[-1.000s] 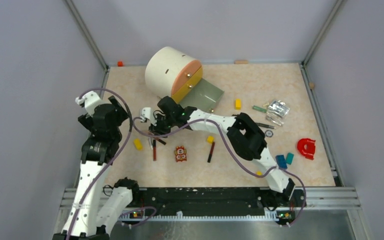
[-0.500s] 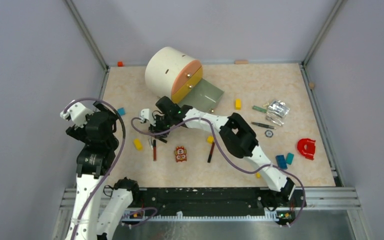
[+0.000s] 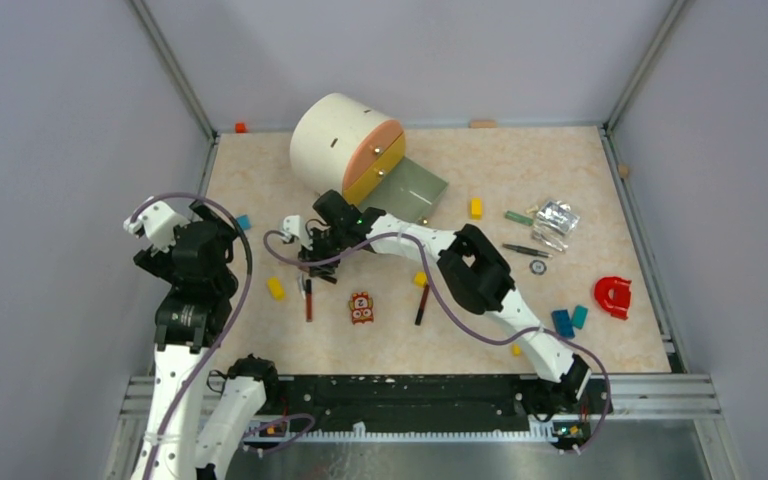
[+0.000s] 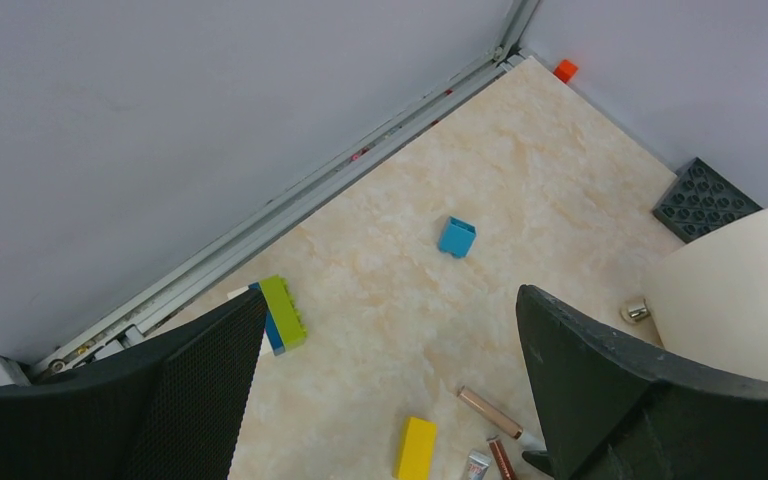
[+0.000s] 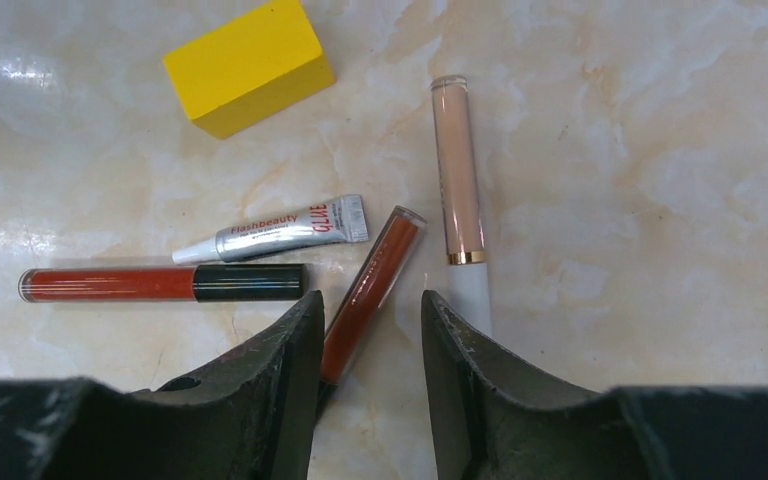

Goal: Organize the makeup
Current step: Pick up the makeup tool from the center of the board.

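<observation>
Now left tool (image 4: 388, 385) has drawn back leftward.

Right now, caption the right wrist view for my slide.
Right gripper, jaws open, straddles a red lip gloss tube beside a glue tube, peach tube and yellow block.

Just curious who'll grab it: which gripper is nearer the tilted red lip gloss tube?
Right. The right gripper straddles the tilted red lip gloss tube; the left gripper hangs apart, toward the left wall.
</observation>
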`<act>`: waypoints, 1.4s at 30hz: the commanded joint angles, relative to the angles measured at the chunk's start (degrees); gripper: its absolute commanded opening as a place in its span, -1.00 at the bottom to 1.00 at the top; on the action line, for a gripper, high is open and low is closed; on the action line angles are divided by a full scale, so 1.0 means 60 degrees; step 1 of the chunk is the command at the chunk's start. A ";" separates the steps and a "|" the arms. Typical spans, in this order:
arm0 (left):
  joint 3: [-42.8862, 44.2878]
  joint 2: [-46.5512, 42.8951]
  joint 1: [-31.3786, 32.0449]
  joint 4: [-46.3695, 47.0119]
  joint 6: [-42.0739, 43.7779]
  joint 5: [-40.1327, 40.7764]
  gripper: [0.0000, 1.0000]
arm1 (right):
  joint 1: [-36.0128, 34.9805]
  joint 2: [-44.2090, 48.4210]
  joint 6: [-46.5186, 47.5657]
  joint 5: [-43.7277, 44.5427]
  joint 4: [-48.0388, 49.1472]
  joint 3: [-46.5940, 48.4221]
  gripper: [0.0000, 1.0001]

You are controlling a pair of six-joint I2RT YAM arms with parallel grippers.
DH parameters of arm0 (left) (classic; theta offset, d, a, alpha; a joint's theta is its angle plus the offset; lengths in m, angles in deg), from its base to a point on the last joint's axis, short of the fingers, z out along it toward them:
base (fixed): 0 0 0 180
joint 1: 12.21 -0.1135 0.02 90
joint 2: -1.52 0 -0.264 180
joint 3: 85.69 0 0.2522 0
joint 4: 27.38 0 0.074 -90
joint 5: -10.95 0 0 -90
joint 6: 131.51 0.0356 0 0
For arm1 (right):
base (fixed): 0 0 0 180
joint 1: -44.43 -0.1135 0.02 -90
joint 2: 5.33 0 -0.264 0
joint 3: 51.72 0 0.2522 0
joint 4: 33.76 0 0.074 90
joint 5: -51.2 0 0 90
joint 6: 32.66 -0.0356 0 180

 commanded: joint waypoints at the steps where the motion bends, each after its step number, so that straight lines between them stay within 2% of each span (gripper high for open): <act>1: -0.0101 0.0093 -0.0103 0.0488 0.0208 -0.0228 0.98 | 0.0056 0.0238 -0.0221 -0.0490 0.0627 0.0521 -0.20; 14: 0.0007 -0.0024 -0.0177 0.0224 -0.0064 0.0107 0.98 | 0.0284 0.0249 -0.0557 -0.0072 0.1096 0.0590 -0.19; 26: -0.0032 -0.0055 -0.0236 0.0283 -0.0007 0.0010 0.98 | 0.0438 -0.0850 -0.0389 -0.0334 0.0064 0.1718 -0.19; 35: -0.0065 -0.0017 -0.0251 0.0367 0.0055 -0.0124 0.98 | 0.0433 -0.1190 -0.0391 -0.0330 -0.0268 0.1897 -0.21; 42: -0.0079 0.0002 -0.0265 0.0411 0.0098 -0.0197 0.98 | 0.0270 -0.1333 -0.0077 0.0077 -0.0577 0.1882 -0.43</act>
